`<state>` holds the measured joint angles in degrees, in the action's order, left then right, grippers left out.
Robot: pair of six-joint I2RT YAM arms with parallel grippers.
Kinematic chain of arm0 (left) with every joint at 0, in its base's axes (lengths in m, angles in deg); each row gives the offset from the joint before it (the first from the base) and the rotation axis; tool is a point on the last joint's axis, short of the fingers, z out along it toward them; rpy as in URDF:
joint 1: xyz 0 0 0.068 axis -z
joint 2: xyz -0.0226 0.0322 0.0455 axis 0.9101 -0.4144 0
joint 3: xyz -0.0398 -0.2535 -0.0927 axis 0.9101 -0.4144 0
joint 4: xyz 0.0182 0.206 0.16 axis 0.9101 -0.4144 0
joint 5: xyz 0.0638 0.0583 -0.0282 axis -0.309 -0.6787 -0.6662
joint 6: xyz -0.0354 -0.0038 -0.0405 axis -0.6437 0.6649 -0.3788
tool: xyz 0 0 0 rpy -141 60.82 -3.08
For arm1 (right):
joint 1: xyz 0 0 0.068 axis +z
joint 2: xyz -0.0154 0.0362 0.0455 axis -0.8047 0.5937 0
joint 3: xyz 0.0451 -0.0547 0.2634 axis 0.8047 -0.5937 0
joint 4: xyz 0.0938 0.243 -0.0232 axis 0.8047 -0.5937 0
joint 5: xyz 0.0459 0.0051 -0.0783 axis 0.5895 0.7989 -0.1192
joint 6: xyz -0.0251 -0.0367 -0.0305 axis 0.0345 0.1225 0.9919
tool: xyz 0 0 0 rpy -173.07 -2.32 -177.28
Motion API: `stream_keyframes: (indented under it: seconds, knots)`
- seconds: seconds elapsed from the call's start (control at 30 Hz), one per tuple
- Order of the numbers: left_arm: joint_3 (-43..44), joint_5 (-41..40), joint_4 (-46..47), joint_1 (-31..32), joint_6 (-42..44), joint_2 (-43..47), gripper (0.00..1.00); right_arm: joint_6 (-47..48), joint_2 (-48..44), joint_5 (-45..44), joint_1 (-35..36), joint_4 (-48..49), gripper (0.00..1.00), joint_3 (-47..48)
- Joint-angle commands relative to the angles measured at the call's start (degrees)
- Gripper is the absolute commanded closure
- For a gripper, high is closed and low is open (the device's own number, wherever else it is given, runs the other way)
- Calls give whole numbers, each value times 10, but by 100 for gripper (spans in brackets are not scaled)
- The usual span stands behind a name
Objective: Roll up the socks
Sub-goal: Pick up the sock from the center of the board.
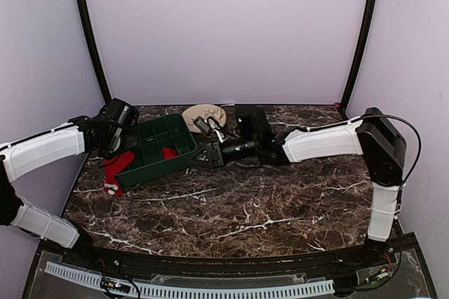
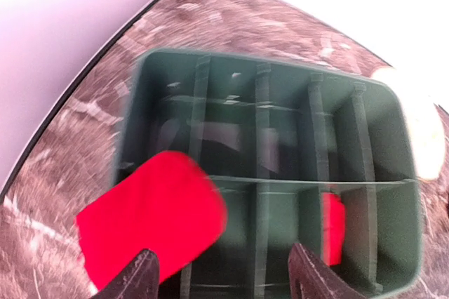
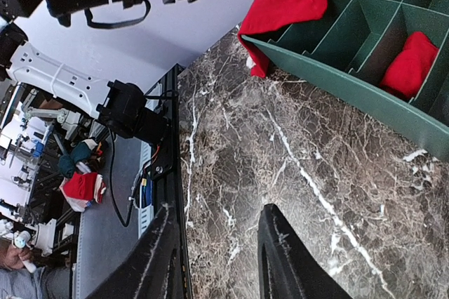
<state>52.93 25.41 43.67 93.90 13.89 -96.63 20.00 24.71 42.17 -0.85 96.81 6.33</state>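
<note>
Flat sock (image 1: 118,165) — draped over the left near rim of the green divided bin (image 1: 158,165). Its white-trimmed end hangs down onto the desk (image 1: 245,208).

Rolled sock (image 1: 169,152) — lies inside the bin, in a compartment along the near wall.

Left jaws: held over the bin's left end, close to the draped sock. They are parted, with nothing between them.

Right jaws: high over the desk just right of the bin. They are parted and hold nothing.

A round wooden item (image 1: 203,115) lies on the desk beyond the bin's far right corner.
</note>
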Motion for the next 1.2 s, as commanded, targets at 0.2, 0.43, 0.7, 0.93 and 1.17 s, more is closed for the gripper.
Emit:
stream_keyframes:
  seconds: [0.2,0.43,0.7,0.93,1.17]
  knots:
    - [-178,15,65,-60,-143,153,34,-9,36,6,18,1,63,51]
    - [-196,43,76,-102,-144,162,30,-13,32,5,20,11,63,39]
    - [-233,74,112,-156,-169,186,28,-16,38,12,22,18,63,38]
    - [-288,119,169,-213,-202,221,27,-17,46,21,21,23,63,42]
    - [-338,202,237,-253,-224,246,26,-17,50,22,21,25,64,42]
